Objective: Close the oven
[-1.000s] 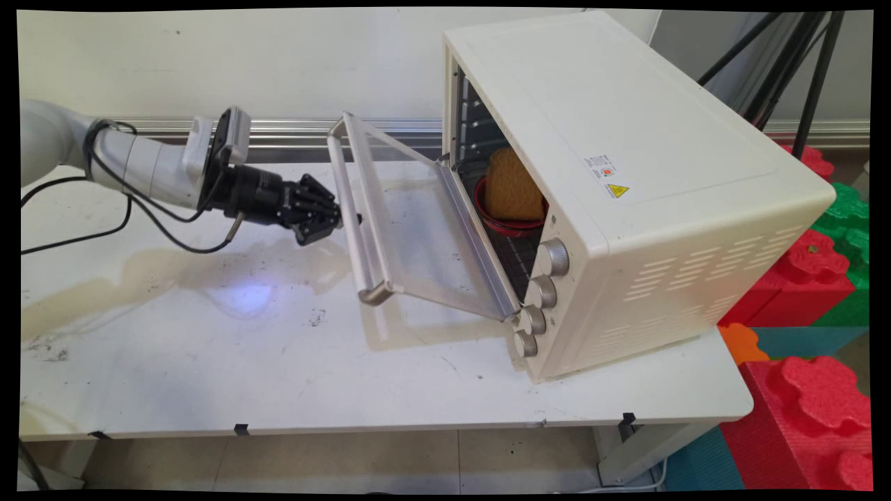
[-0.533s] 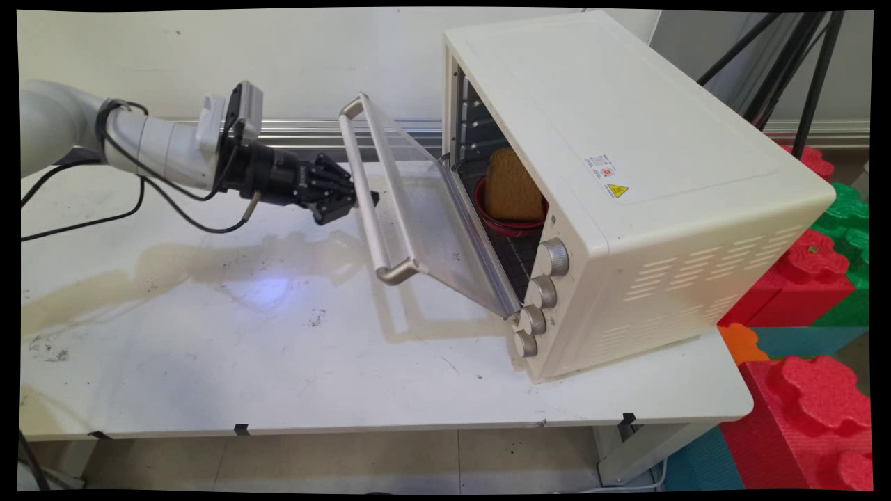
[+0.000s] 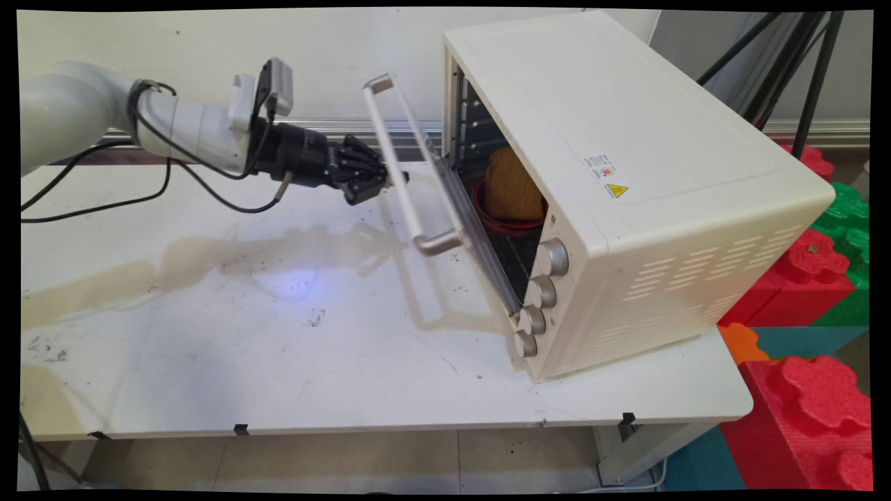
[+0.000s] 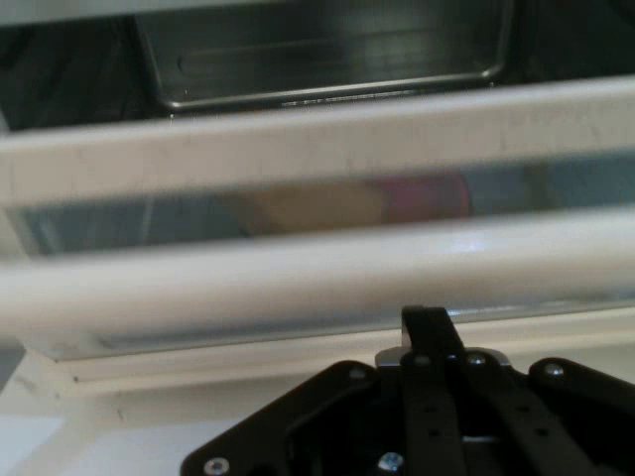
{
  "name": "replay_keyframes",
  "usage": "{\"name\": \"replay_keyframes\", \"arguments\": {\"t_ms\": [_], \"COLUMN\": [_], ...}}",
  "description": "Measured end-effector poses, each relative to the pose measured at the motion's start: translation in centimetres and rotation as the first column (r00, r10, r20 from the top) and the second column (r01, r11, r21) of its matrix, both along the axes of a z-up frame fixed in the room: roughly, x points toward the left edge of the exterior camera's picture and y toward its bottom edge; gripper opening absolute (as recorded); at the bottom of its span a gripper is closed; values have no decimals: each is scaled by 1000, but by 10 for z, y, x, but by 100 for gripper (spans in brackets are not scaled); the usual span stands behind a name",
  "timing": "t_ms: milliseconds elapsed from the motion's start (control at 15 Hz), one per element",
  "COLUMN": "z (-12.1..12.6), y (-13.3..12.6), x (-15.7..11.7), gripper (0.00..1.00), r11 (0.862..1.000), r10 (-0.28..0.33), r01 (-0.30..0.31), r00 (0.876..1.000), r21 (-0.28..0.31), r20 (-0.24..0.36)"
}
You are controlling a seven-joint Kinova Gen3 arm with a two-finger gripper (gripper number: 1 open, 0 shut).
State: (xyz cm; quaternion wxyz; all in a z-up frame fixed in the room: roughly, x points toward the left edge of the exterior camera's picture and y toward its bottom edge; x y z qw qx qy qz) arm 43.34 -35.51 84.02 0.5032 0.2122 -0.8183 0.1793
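My gripper (image 3: 390, 182) presses against the handle (image 3: 411, 167) of the oven door (image 3: 459, 209), fingers drawn together with nothing between them. The door stands half open, tilted out from the cream oven (image 3: 626, 188) on the white table (image 3: 278, 348). Inside — a brown piece of bread (image 3: 514, 184) sits in a red dish (image 3: 505, 221) on the rack.

White table (image 3: 278, 362) carries cream toaster oven (image 3: 626, 174)
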Motion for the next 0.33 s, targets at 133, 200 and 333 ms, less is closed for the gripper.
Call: {"name": "replay_keyframes", "arguments": {"t_ms": [133,200,333], "z": [2,4,6], "y": [-4,-6,-10], "x": [-6,-8,-13], "gripper": [0,0,0], "r11": [1000,1000,1000], "r10": [1,2,1], "r01": [-1,-2,-1], "r00": [1000,1000,1000], "r21": [-3,-4,-11], "r20": [-5,-7,-6]}}
